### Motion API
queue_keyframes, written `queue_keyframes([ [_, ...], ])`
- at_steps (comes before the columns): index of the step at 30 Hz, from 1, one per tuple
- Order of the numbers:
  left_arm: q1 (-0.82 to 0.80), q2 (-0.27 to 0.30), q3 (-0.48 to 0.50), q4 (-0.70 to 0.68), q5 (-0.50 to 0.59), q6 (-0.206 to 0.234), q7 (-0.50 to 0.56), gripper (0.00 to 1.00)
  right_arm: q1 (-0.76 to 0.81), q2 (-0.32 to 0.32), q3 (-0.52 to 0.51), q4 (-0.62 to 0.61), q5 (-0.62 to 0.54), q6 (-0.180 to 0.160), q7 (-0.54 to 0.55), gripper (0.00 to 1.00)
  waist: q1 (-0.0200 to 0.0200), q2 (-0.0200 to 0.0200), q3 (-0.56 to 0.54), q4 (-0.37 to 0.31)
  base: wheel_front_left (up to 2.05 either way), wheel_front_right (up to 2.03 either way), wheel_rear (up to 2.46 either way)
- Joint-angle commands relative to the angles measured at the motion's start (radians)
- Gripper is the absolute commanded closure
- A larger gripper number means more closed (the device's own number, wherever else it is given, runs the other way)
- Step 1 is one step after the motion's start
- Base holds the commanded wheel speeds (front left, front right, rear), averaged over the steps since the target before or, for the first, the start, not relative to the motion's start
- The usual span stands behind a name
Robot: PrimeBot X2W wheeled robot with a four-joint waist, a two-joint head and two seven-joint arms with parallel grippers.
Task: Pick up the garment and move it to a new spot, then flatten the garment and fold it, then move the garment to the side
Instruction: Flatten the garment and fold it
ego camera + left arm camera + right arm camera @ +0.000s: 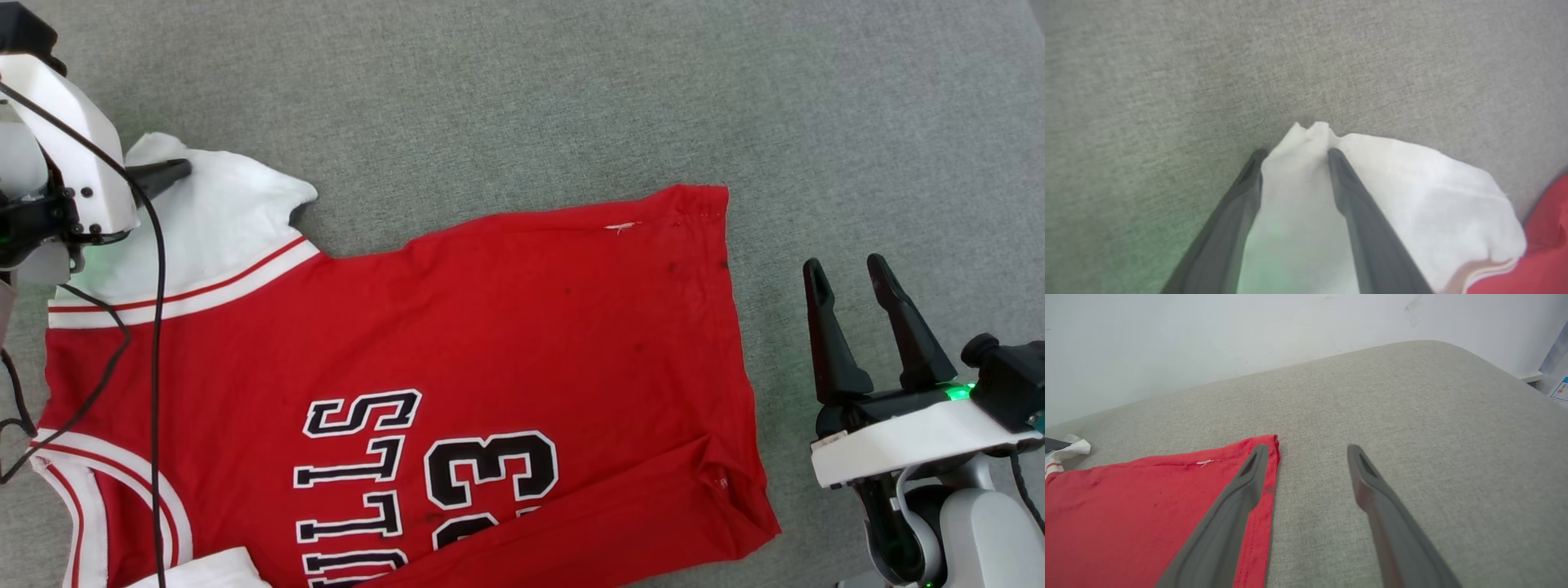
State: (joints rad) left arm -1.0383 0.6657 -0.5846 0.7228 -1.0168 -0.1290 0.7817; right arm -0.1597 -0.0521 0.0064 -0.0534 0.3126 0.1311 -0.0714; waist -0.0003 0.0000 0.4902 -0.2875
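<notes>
My left tool (1295, 153), spread at ten o'clock, straddles the garment's (490, 327) white sleeve (1392, 183); a shallow pinch, I judge, could let it slip.

Seeing left gripper (1294, 153), white shell with two long dark fingers (1359, 212), at head view's far upper left; fingers spread well apart, tips about level. Seeing right gripper (845, 273), same white shell and dark fingers, at lower right; fingers parted wide in a V, pointing up that view. Noting green light (959, 392) lit at its base.
</notes>
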Motion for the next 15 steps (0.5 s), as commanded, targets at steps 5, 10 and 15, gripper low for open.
queue_keyframes([
  [5,0.088,-0.049,-0.059,0.062,0.014,0.007,0.028,1.0,-0.023,0.003,-0.003,0.019,0.02,-0.001,0.028,0.0,0.0003,0.0,-0.002,0.006,0.0,0.0,0.0],
  [10,0.05,-0.047,-0.049,0.077,0.056,0.021,-0.075,1.0,-0.048,0.003,-0.024,0.075,0.024,-0.001,0.077,0.0,0.0003,0.0,-0.031,0.02,0.0,0.0,0.0],
  [15,0.002,-0.084,-0.025,0.065,0.065,0.015,-0.218,1.0,-0.136,-0.034,-0.036,0.186,0.041,-0.001,0.253,0.0,0.0003,0.0,-0.085,0.07,0.0,0.0,0.0],
])
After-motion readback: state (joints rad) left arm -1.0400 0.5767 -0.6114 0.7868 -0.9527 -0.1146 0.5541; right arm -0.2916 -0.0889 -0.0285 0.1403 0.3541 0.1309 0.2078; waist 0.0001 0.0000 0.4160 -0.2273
